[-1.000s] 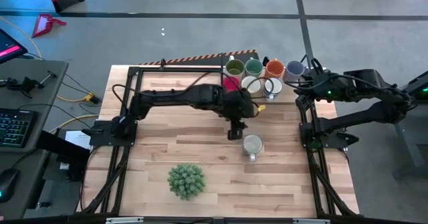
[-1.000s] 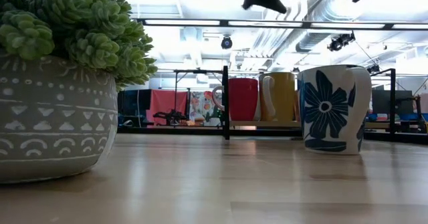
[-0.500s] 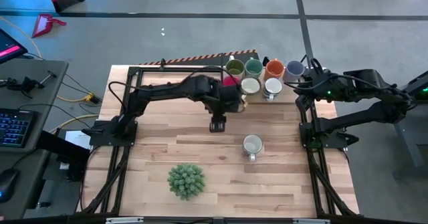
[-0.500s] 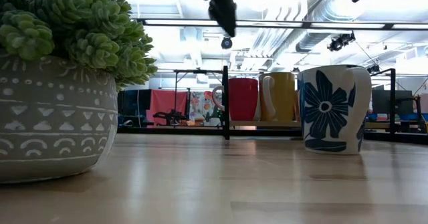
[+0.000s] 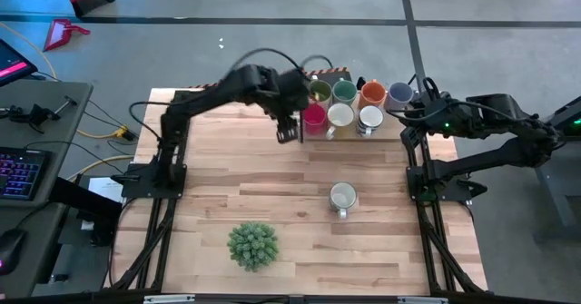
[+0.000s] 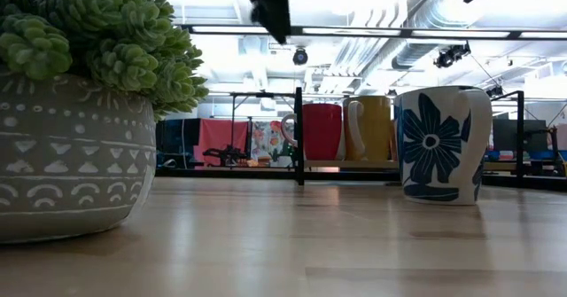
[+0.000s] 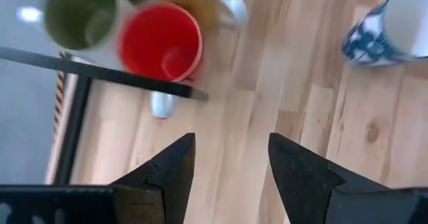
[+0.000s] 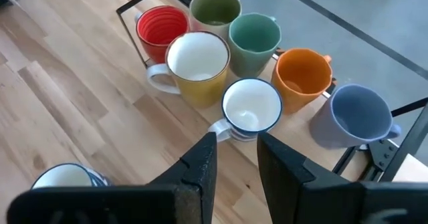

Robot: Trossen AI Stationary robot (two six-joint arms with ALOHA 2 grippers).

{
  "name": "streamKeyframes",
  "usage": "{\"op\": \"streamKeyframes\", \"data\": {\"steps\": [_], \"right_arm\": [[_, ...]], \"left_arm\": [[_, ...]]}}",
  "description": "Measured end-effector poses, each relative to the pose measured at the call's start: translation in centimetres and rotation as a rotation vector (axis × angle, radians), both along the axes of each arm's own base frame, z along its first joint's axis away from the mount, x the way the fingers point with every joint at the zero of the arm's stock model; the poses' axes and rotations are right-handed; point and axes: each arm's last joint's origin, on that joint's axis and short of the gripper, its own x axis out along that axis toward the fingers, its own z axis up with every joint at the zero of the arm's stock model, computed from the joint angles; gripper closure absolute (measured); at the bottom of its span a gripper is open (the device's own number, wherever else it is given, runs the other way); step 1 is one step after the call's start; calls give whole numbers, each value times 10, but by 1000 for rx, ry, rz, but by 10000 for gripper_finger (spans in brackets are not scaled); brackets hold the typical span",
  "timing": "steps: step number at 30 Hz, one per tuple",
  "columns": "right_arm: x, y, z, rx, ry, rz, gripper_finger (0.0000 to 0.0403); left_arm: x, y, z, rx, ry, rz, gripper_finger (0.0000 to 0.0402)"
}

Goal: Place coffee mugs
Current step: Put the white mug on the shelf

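Note:
Seven mugs stand in a cluster at the table's far right: olive (image 5: 319, 92), teal (image 5: 344, 92), orange (image 5: 373, 93), blue-grey (image 5: 399, 93), red (image 5: 313, 116), a yellow one with a white inside (image 5: 339, 116) and a white one with a blue rim (image 5: 369, 118). A white mug with blue flowers (image 5: 342, 196) stands alone on its base nearer the front. My left gripper (image 5: 289, 127) hangs open and empty above the table, just left of the red mug (image 7: 160, 43). My right gripper (image 8: 237, 150) is open and empty, waiting above the cluster's right end.
A spiky green plant in a patterned grey pot (image 5: 251, 245) stands near the front edge, left of the flowered mug. A black frame bar (image 7: 100, 73) runs past the red and olive mugs. Bare wood lies between the cluster and the flowered mug.
My left gripper has gone from above the flowered mug toward the table's far edge and a little left, staying at about the same height, and now hangs beside the red mug. It stays open and empty. The mugs have not moved.

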Motion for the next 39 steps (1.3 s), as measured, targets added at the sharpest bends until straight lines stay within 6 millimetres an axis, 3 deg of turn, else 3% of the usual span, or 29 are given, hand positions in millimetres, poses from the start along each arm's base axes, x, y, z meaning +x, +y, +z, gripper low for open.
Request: {"op": "streamKeyframes", "data": {"steps": [8, 14, 17, 21, 25, 32, 39], "right_arm": [[2, -1, 2, -23, -26, -16, 318], [3, -1, 3, -21, -44, -19, 318], [3, -1, 3, 0, -61, -39, 318], [3, 0, 2, 28, -65, -26, 318], [3, 0, 2, 37, -64, -19, 318], [5, 1, 1, 46, -68, -11, 318], [33, 2, -35, 86, -35, 92, 318]], "left_arm": [[-36, -14, 61, 90, -245, -72, 222], [-33, -27, 68, 67, -313, -189, 222], [-23, -24, 51, 43, -317, -205, 222], [-16, -21, 15, 12, -299, -191, 222], [-26, -24, -9, 8, -370, -158, 222], [-59, -41, -33, 2, -617, -114, 222], [-71, -63, -72, -25, -637, -81, 222]]}}
